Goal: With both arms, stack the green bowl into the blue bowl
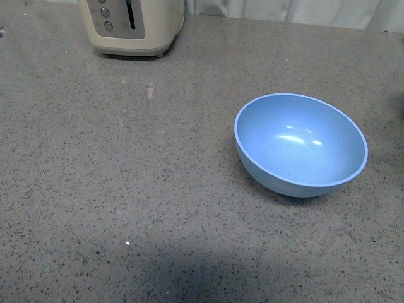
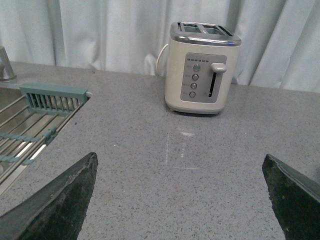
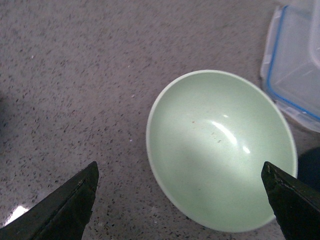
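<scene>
The light blue bowl (image 1: 301, 144) sits upright and empty on the grey speckled counter, right of centre in the front view. The pale green bowl (image 3: 220, 147) shows only in the right wrist view, upright and empty on the counter. My right gripper (image 3: 180, 172) is open above it, with the bowl lying between its two dark fingertips (image 3: 75, 200). My left gripper (image 2: 180, 165) is open over bare counter, its fingertips (image 2: 70, 195) wide apart, holding nothing. Neither gripper shows in the front view.
A cream toaster (image 1: 132, 25) stands at the back left and also shows in the left wrist view (image 2: 200, 67). A sink with a rack (image 2: 30, 125) lies beside the left gripper. A clear lidded container with a blue seal (image 3: 295, 65) sits next to the green bowl.
</scene>
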Controlling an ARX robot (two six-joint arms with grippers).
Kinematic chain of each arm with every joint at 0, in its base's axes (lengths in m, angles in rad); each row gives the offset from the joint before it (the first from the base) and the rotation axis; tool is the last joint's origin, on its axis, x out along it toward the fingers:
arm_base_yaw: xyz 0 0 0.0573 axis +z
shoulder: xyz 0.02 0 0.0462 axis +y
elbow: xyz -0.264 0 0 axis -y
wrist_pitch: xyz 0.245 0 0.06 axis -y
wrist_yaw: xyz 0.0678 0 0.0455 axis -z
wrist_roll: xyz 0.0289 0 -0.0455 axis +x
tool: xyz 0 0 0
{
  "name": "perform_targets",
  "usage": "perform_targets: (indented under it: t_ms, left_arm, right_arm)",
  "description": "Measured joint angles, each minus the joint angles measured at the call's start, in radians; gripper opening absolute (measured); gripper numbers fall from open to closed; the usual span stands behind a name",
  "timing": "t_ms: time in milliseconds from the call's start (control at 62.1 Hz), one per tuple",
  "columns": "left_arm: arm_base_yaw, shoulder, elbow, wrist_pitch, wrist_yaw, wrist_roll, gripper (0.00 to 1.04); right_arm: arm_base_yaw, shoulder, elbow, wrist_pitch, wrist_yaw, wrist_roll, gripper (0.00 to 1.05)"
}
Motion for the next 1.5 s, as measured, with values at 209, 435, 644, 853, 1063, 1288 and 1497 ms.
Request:
perform_targets:
  t_ms: [209, 435, 644, 853, 1063, 1288, 1497]
  left_arm:
    - [0.0, 0.0, 0.0, 0.0, 0.0, 0.0, 0.98]
    - [0.0, 0.0, 0.0, 0.0, 0.0, 0.0, 0.98]
    - [0.0, 0.0, 0.0, 0.0, 0.0, 0.0, 0.98]
    - [0.0, 0.0, 0.0, 0.0, 0.0, 0.0, 0.98]
    - [0.0, 0.0, 0.0, 0.0, 0.0, 0.0, 0.98]
    - [0.0, 0.0, 0.0, 0.0, 0.0, 0.0, 0.98]
    - [0.0, 0.0, 0.0, 0.0, 0.0, 0.0, 0.98]
  right_arm:
    - [0.029, 0.148, 0.133, -0.155, 0.01, -0.108, 0.95]
    - [0.041, 0.22, 0.2, -0.209, 0.023, -0.167, 0.95]
    - [0.05, 0.272, 0.243, -0.261, 0.049, -0.223, 0.95]
    - [0.047, 0.292, 0.261, -0.285, 0.062, -0.239, 0.94]
    - [0.042, 0.292, 0.263, -0.285, 0.064, -0.25, 0.54]
    - [0.04, 0.292, 0.271, -0.285, 0.068, -0.266, 0.22]
    - [0.048, 0.282, 0.278, -0.282, 0.084, -0.298, 0.01]
